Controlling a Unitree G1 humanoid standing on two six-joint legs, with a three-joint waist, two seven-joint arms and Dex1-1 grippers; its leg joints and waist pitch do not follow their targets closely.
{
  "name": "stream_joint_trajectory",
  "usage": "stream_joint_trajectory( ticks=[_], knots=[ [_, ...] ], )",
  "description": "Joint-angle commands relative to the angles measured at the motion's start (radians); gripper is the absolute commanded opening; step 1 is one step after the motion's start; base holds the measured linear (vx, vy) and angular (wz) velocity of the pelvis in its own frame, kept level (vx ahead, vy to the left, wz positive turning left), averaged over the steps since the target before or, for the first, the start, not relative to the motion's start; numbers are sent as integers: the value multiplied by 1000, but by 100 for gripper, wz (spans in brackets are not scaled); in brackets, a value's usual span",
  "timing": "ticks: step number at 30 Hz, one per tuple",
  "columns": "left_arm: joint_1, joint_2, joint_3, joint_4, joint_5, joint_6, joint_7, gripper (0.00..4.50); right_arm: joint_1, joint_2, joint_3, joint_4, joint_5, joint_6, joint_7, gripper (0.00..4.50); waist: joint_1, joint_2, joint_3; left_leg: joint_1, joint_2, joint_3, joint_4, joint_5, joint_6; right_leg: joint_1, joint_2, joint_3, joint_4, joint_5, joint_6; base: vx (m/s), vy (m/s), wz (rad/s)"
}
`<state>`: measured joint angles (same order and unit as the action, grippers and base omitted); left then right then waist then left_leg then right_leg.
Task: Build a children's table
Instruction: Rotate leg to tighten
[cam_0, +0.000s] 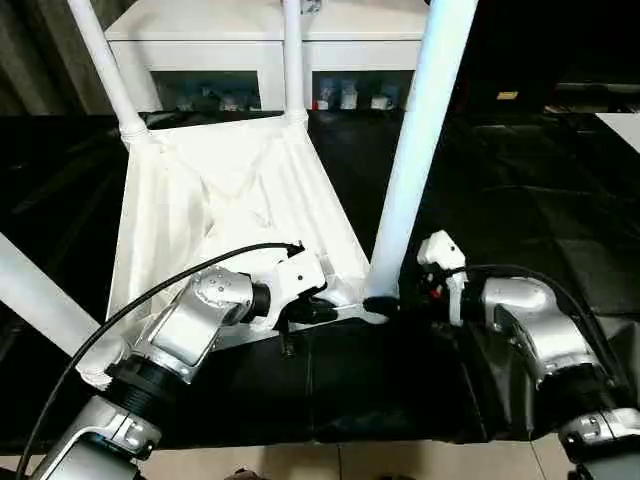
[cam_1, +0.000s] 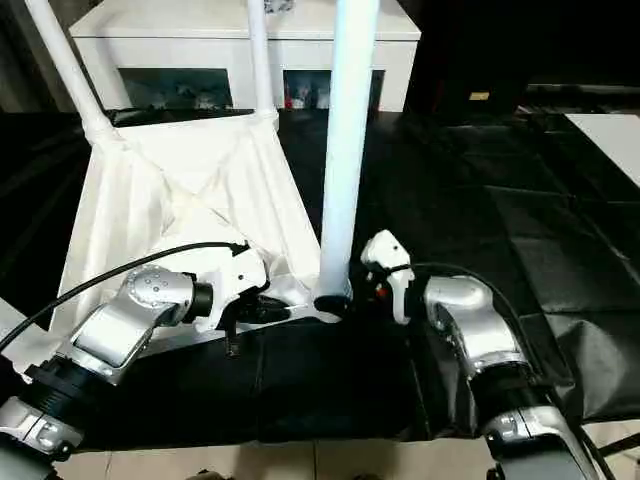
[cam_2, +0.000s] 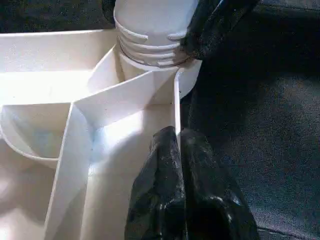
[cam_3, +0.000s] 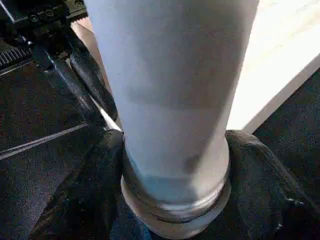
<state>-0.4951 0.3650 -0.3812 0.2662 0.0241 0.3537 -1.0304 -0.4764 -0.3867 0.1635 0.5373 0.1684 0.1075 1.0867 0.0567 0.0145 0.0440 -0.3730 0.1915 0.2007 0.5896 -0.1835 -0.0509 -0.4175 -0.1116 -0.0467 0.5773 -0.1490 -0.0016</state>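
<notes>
My right gripper (cam_3: 175, 200) stands with its two black fingers (cam_3: 80, 200) closed around the base of a white table leg (cam_0: 418, 140), one finger on each side of the tube just above its ringed collar, where the leg stands upright in the near corner socket of the overturned white tabletop (cam_0: 200, 200). Just beside that leg, toward my left, my left gripper (cam_2: 177, 150) has its black fingers (cam_2: 160, 200) pressed together on the thin near edge wall of the tabletop, pinching the rim where a slanting rib meets it; the ribbed underside faces up, and the threaded foot of the same leg sits in its round socket (cam_2: 150, 50) just beyond those fingertips, with one finger of my right gripper showing against it. A black cable (cam_0: 180, 275) arcs over my silver left forearm (cam_0: 190, 325); my silver right forearm (cam_0: 535, 330) reaches in from the other side. Beyond my grippers, two more white legs (cam_0: 108, 65) rise from the far corners of the tabletop, and a fourth leg (cam_0: 40, 300) slants out past my left arm from the near left corner. The tabletop rests on a black cloth-covered surface (cam_0: 520, 190). Behind it stands a white glass-doored cabinet (cam_0: 230, 50) with small items on its shelf.
</notes>
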Motion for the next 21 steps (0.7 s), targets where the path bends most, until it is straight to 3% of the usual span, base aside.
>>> stream_joint_trajectory(
  ticks=[1, 7, 8, 10, 12, 13, 14, 16, 21],
  knots=[
    [12, 2, -34, -1, 7, 12, -17, 0, -26, 0, -5, 13, 2, -4, -4, 274, -1, -13, -63, 13, 30, -12, -75, -251, 49, 47, -23, 21, -54, -259, -211, 0, 0, 0],
    [12, 0, -36, 19, 26, 20, 9, 0, -15, 2, 11, 43, -39, -20, -43, 269, -3, -12, -63, 13, 30, -11, -74, -249, 50, 46, -22, 21, -53, -249, -215, 0, 0, 0],
    [-3, -34, -23, 59, 44, 33, 82, 0, -33, 40, -14, 107, -79, -22, -204, 269, -5, -13, -62, 13, 31, -11, -75, -252, 46, 45, -21, 21, -55, -256, -213, 0, 0, 0],
    [-14, -56, -13, 85, 52, 35, 123, 0, -42, 66, -36, 136, -83, -17, -284, 268, -17, -14, -56, 13, 26, -16, -81, -322, 10, 44, -23, 19, -66, -382, -179, 0, 0, 0],
    [-73, -168, 54, 195, 58, 74, 324, 0, -63, 183, -126, 209, -55, 2, -563, 267, -31, -14, -53, 19, 25, -17, -82, -370, -12, 34, -21, 20, -76, -435, -159, 0, 0, 0],
    [-73, -169, 55, 196, 58, 74, 326, 0, -63, 184, -127, 210, -55, 3, -565, 267, -35, -13, -55, 19, 20, -21, -82, -385, -23, 35, -21, 17, -79, -471, -144, -51, 6, -3],
    [-85, -193, 71, 215, 54, 85, 363, 0, -67, 204, -138, 222, -54, 3, -615, 267, -37, -14, -57, 18, 21, -25, -83, -387, -25, 39, -22, 14, -79, -479, -135, 0, 0, 0],
    [-131, -252, 92, 296, 67, 77, 478, 0, -86, 274, -151, 266, -74, -12, -783, 267, -41, -12, -55, 22, 17, -24, -81, -419, -19, 28, -20, 11, -91, -518, -113, 0, 0, 0],
    [-167, -299, 103, 368, 88, 51, 572, 0, -134, 368, -162, 330, -79, -20, -954, 267, -56, -11, -57, 20, 15, -30, -83, -459, -13, 25, -19, 3, -99, -543, -90, 0, 0, 0]
  ],
)
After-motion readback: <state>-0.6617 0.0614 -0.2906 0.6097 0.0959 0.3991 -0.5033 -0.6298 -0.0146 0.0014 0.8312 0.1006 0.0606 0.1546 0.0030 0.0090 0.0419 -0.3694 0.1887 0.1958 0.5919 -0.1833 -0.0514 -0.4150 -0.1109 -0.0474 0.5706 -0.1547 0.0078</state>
